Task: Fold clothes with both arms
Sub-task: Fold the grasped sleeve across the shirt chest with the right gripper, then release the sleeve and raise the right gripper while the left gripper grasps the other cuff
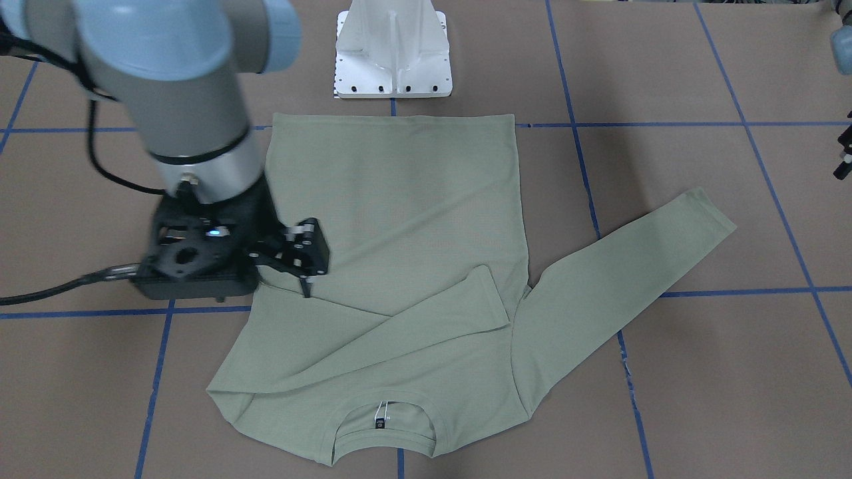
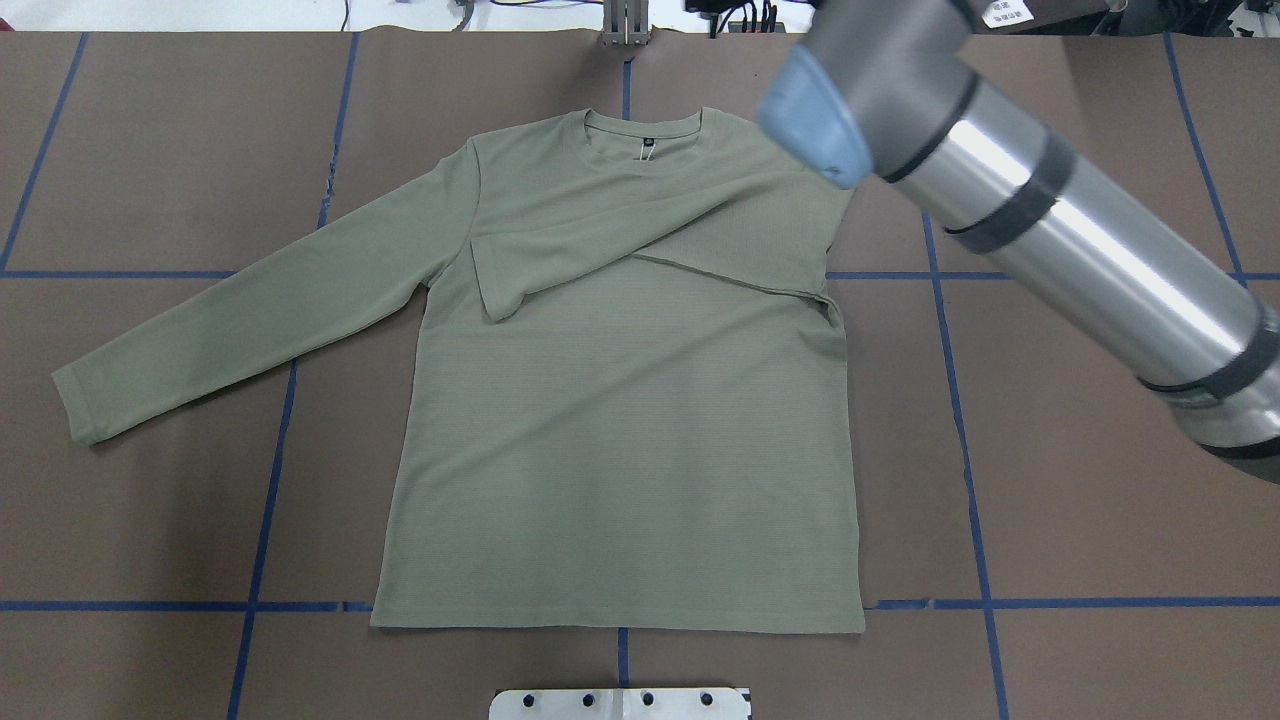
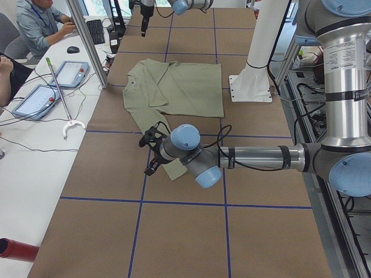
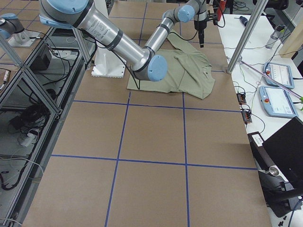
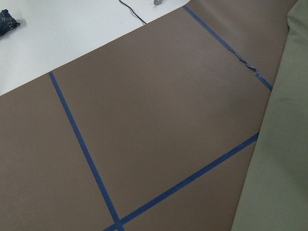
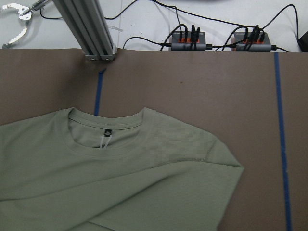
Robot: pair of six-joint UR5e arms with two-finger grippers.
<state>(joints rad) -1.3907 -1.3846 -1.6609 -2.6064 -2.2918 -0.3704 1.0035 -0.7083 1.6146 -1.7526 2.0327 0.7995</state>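
Note:
The pale sage-green shirt (image 2: 620,430) lies flat on the brown table, neckline (image 1: 385,416) toward the operators' side. Its right sleeve (image 2: 650,245) is folded across the chest. The left sleeve (image 2: 250,310) stretches out flat to its cuff (image 1: 705,213). My right gripper (image 1: 303,259) hangs high over the shirt's right edge, open and holding nothing; its wrist view looks down on the neck label (image 6: 107,133). My left gripper (image 3: 149,155) hovers near the left cuff, seen properly only from the side, open and holding nothing. Its wrist view catches the sleeve's edge (image 5: 284,159).
The white pedestal base (image 1: 393,53) stands just behind the hem. Blue tape lines (image 2: 960,420) grid the brown table cover. Beyond the far edge are a metal post (image 6: 86,29), cable boxes (image 6: 187,41), tablets (image 3: 69,72) and seated people (image 3: 40,23).

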